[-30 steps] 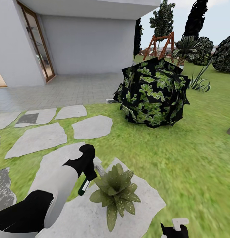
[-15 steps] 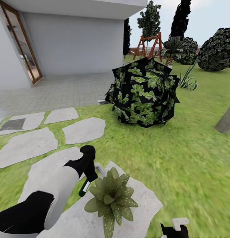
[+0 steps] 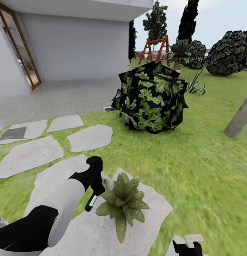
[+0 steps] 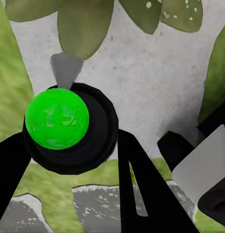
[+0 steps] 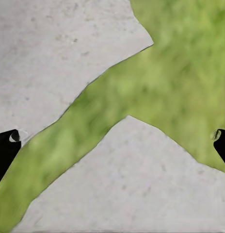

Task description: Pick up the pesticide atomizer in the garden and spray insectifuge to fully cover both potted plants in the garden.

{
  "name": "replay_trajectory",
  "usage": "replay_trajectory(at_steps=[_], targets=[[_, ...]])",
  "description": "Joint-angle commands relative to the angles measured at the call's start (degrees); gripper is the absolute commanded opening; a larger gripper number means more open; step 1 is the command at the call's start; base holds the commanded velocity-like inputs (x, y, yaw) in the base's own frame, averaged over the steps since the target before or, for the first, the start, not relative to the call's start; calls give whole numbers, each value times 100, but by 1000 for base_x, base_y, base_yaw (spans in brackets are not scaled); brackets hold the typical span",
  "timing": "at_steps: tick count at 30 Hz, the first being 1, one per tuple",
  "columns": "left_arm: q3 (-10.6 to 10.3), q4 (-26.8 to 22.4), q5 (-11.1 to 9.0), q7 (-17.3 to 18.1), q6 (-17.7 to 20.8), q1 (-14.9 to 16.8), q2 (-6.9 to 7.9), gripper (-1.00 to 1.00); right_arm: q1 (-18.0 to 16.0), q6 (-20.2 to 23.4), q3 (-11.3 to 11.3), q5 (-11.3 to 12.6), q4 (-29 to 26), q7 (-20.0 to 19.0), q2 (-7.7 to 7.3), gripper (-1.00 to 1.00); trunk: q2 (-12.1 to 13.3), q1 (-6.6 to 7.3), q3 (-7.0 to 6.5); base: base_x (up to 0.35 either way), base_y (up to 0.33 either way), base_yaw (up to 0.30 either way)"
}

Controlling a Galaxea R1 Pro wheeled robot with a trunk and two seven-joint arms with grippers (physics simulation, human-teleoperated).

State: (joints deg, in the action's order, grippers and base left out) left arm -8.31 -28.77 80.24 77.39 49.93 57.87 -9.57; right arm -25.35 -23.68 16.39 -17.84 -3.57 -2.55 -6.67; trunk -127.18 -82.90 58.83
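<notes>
Currently on record, item by item.

Left claw [image 4: 69,160]: clenched on the pesticide atomizer [image 4: 69,127]. In my left wrist view its bright green round top sits inside a black collar, my dark fingers [image 4: 141,189] pressing it from both sides, and its grey nozzle points at the leaves. In the head view the left claw [image 3: 96,185] hangs low at the end of my white and black forearm, a green and white part of the atomizer [image 3: 90,202] showing beneath it.

Potted plant [image 3: 122,203]: one rosette of pointed green, pale-speckled leaves, standing on a grey stepping slab [image 3: 152,209] just beside the left claw. Its leaves [image 4: 86,24] lie right in front of the nozzle. Pot hidden under the foliage.

Right claw [image 5: 112,141]: released, its two dark fingertips far apart at the edges of my right wrist view, nothing between them; beneath it, grey slabs and a strip of lawn [image 5: 190,73]. Its tip [image 3: 189,245] shows low in the head view.

Surroundings: green lawn [image 3: 194,170], more stepping slabs [image 3: 89,137], a big dark-leaved bush [image 3: 150,97], a paved patio [image 3: 66,97] by a white house wall [image 3: 77,46].
</notes>
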Motion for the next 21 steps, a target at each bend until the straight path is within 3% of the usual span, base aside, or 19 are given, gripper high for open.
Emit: replay_trajectory(at_steps=[1,7,21], targets=[[-13,-11,42,57,54,-2,1,-100,-5,-22,49,-26,6,-27,-1,100,-2,1,5,-13,301,-276],[-13,-6,31,57,52,-25,-1,-100,-5,-19,49,-26,6,-27,-1,100,-2,1,5,-145,233,-287],[-4,3,-34,75,60,-56,7,-100,-5,-20,49,-26,6,-27,-1,100,-2,1,5,-8,47,-287]])
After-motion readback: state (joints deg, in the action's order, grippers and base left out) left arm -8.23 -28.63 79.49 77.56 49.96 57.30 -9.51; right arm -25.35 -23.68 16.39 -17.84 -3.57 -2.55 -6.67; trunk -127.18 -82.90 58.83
